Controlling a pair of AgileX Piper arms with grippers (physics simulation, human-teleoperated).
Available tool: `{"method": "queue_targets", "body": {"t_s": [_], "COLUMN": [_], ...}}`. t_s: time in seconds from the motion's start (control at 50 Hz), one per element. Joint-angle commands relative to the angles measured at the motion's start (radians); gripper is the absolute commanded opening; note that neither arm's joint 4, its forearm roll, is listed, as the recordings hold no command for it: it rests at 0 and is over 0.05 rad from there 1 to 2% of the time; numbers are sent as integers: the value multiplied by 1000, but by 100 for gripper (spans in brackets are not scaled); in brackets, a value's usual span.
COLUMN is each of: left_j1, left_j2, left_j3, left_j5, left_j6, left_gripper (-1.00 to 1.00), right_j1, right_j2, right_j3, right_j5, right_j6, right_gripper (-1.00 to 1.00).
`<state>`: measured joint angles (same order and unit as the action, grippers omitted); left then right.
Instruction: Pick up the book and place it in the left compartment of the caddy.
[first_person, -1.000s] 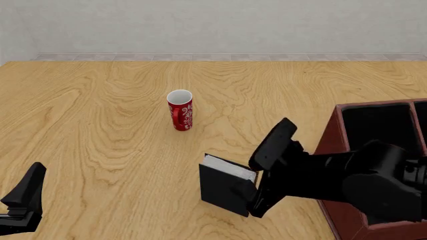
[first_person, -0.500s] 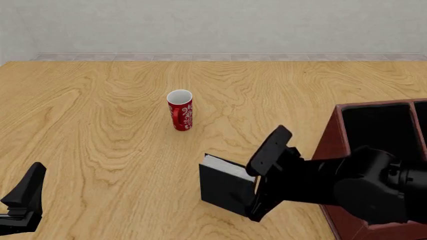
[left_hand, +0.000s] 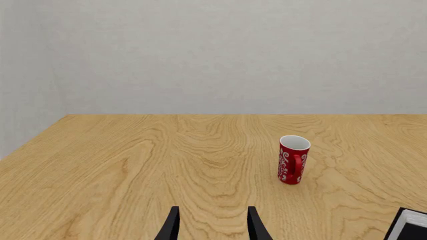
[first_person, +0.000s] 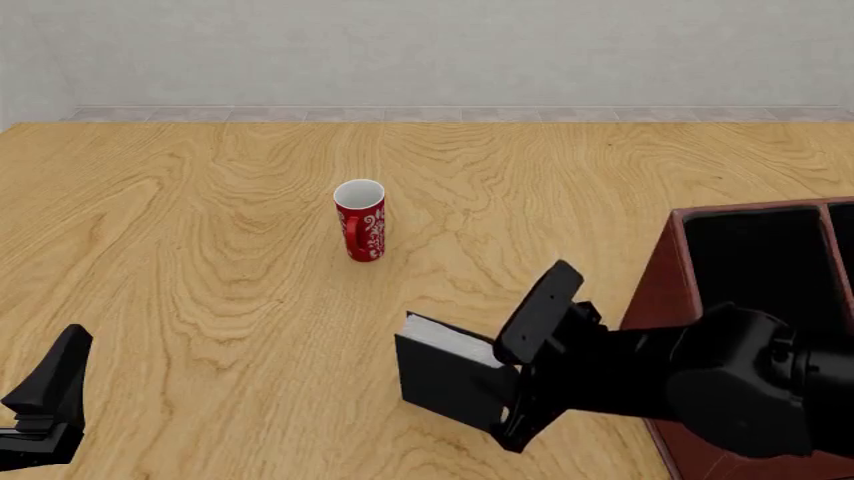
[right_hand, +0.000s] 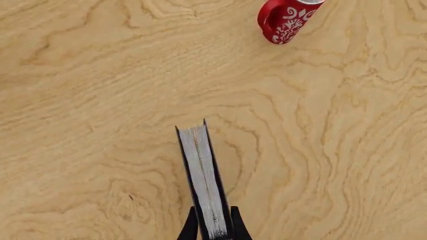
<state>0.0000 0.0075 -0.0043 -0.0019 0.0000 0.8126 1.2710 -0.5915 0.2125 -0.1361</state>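
Observation:
The black book (first_person: 447, 382) with white page edges stands upright on the table, near the front. In the right wrist view its page edge (right_hand: 203, 175) runs straight out from between the fingers. My right gripper (first_person: 510, 392) is shut on the book's right end, with a finger pressed on each cover (right_hand: 213, 231). The red-brown caddy (first_person: 663, 300) stands at the right edge, its wide black left compartment (first_person: 754, 260) just beyond my right arm. My left gripper (first_person: 47, 400) is open and empty at the front left; its fingers (left_hand: 172, 227) are spread. The book's corner (left_hand: 408, 227) shows in the left wrist view.
A red cup (first_person: 359, 220) with a white pattern stands upright behind the book, toward the table's middle; it also shows in the left wrist view (left_hand: 293, 160) and the right wrist view (right_hand: 283, 17). A grey wall lies beyond the table's far edge.
My right gripper has dropped a little and its fingers have closed in on the book's right end. The book has shifted slightly left. The left arm has not moved.

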Motion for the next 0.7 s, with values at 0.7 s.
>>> {"method": "queue_targets", "body": {"t_s": [0.7], "left_j1": [0], "left_j2": [0], "left_j3": [0], "left_j5": [0], "left_j6": [0], "left_gripper": [100], "right_j1": [-36], "right_j2": [-85], "right_j3": [-29], "right_j5": [53], "right_j6": [-39], "right_gripper": [-100]}}
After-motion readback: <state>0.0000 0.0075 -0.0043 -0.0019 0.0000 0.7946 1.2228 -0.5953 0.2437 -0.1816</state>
